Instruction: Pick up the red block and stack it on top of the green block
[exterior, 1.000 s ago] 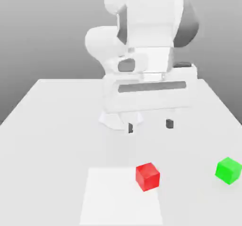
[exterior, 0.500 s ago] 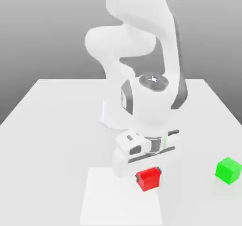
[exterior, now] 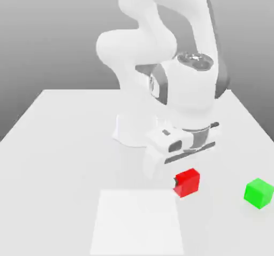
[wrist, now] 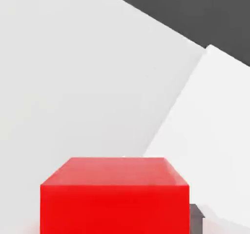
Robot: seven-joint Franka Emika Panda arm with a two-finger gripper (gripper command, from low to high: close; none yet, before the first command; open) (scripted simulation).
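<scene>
Red block (exterior: 187, 182) gripped in gripper (exterior: 180, 184), apparently lifted clear of table (exterior: 64, 142). Green block (exterior: 259, 192) on table, roughly 3 o'clock from held block in exterior view, well apart.

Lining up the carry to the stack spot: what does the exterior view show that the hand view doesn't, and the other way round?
Only the exterior view shows the green block on the table, off to that view's right of the red block, and the arm above it. Only the hand view shows the red block's top face close up. Both show the red block, the gripper and the paler square patch.
</scene>
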